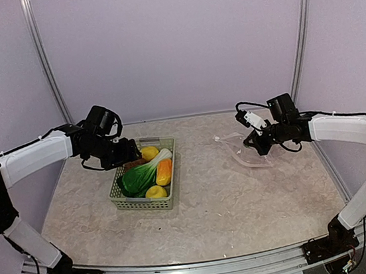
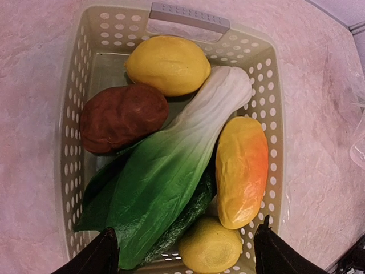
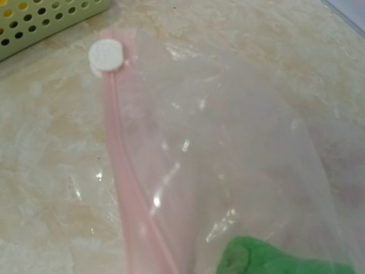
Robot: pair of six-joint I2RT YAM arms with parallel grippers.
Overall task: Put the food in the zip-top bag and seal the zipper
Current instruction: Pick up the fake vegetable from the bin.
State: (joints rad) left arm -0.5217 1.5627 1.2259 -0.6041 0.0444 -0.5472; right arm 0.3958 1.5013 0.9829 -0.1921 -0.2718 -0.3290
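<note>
The food lies in the pale green basket [image 2: 68,142]: two yellow lemons [image 2: 168,64] [image 2: 210,246], a brown piece [image 2: 122,117], a green-and-white leafy piece [image 2: 171,165], an orange-yellow piece [image 2: 242,171] and a dark cucumber [image 2: 188,217]. My left gripper [image 2: 185,260] hangs open above the basket's end, its fingers high over the food and touching nothing. The clear zip-top bag [image 1: 238,151] lies right of the basket. My right gripper [image 1: 251,145] is at its edge, apparently shut on it. The right wrist view shows the bag's pinkish zipper [image 3: 122,171] with a white slider [image 3: 106,55]; the fingers are hidden.
In the top view the basket [image 1: 127,200] sits left of centre on the marbled table. A green shape [image 3: 274,257] shows through the plastic at the bottom of the right wrist view; I cannot tell what it is. Pale walls enclose the table.
</note>
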